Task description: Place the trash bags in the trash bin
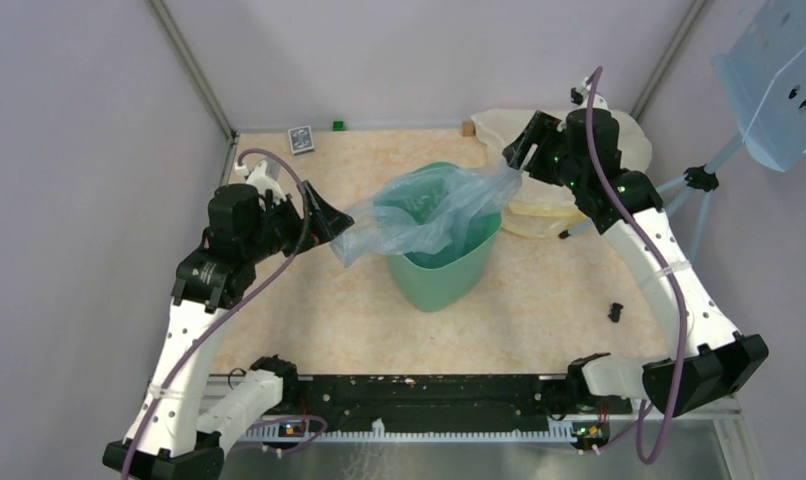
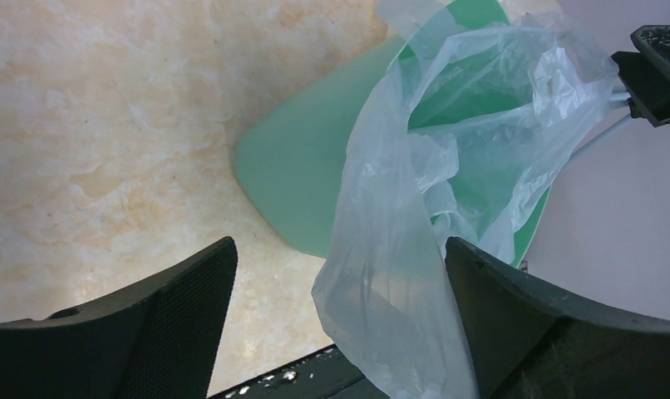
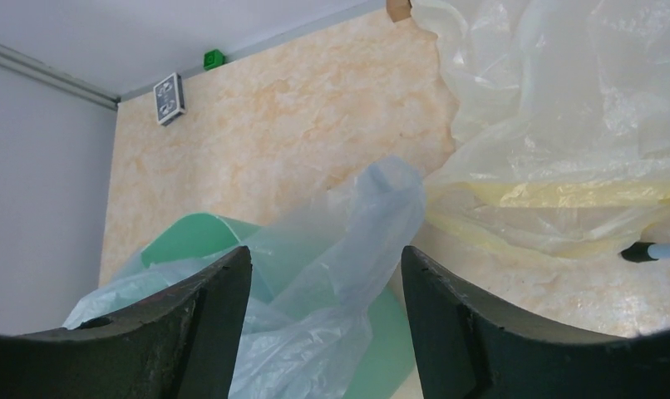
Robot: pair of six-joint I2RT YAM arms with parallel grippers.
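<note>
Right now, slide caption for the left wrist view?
Open left claw straddles the pale blue trash bag spilling from the mint-green trash bin.

Mint green, plain and smooth, on the trash bin [image 1: 444, 275]. Pale blue, see-through and crinkled, on the trash bag [image 1: 434, 210], with a green tint through it over the bin. Cream and light orange in a marbled pattern across the worktop [image 1: 309, 320]. Cream-yellow, half clear, for the larger bag [image 1: 619, 135].

Black for the left pincer [image 2: 340, 245] and the right pincer [image 3: 325, 249], with a fine dotted grain on the inner faces. White with black joints for the left arm [image 1: 184, 340] and the right arm [image 1: 679, 290]; purple for the cables [image 1: 588, 100].

Bright green on a small block [image 1: 337, 125], dark blue with a pattern on a card [image 1: 300, 139]. Pale grey-lilac on the walls [image 1: 79, 150].
</note>
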